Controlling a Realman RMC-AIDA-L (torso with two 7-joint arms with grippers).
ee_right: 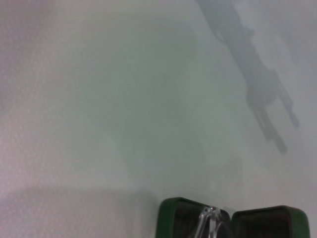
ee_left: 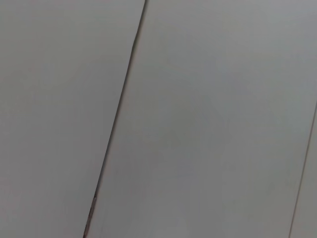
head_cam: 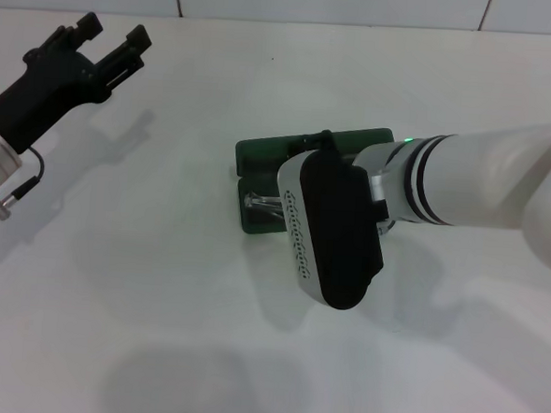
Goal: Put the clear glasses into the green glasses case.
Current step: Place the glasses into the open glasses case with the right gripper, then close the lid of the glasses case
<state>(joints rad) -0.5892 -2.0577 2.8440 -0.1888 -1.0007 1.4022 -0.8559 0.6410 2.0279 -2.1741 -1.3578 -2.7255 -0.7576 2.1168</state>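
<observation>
Clear glasses point(head_cam: 262, 204) lie in the open green glasses case point(head_cam: 260, 154); right hand's grip hidden behind its wrist; left hand point(head_cam: 110, 42) spread, far left above counter point(head_cam: 156, 330).

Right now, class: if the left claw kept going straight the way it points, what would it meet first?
Probably nothing on the table: the left claw aims up and away toward the back wall. Depth is unclear.

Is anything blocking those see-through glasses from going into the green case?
Nothing visible does. The green glasses case lies open on the table, and the clear glasses already sit over its lower half. The right gripper is right above them; the left gripper is far off.
</observation>
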